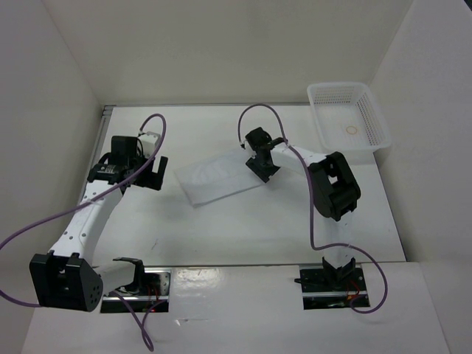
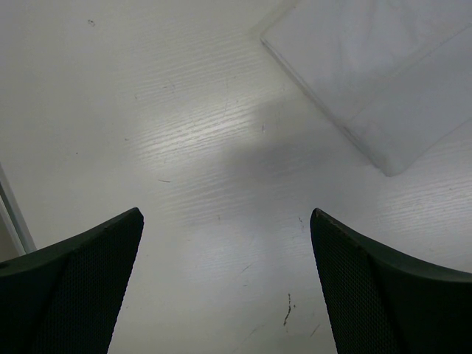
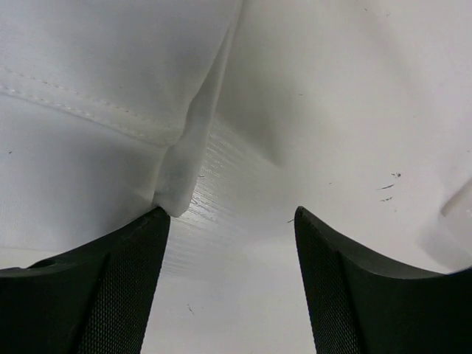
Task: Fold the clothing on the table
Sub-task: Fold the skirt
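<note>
Smooth white tabletop (image 1: 243,228); thin white fabric garment (image 1: 214,181) is seen folded to a strip, further folding judged outstanding; left gripper (image 1: 149,175) and right gripper (image 1: 262,171) are held spread, empty

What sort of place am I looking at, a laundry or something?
Probably a robot lab test booth: plain white walls box in a white table, two robot arms are mounted at its near edge, with one white garment and a mesh basket.
</note>
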